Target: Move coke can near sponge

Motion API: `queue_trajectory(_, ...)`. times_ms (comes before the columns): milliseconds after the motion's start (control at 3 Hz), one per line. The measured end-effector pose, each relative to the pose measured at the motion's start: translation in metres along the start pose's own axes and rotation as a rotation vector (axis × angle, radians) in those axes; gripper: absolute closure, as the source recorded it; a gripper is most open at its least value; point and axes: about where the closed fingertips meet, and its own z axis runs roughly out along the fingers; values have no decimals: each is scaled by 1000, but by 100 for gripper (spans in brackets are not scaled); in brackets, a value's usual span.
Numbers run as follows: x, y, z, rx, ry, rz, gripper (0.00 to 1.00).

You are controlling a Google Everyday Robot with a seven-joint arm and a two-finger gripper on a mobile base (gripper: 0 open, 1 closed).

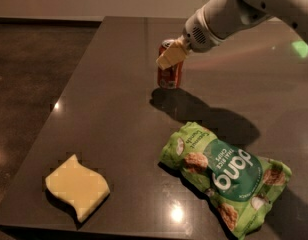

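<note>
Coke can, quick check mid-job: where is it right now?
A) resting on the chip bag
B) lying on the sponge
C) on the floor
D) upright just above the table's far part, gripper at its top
D: the coke can is held upright just above the table, well apart from the sponge at the near left corner, with the gripper at its top. The chip bag lies apart from it.

Dim light, shadow by jaws at can

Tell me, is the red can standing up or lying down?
Upright. The coke can is held just above the table, silver top upward; the gripper is at its top.
</note>
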Motion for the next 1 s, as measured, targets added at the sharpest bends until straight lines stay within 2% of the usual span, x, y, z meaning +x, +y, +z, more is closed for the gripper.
queue_trajectory(1000,-7,105,-5,-221,-18,-249,100)
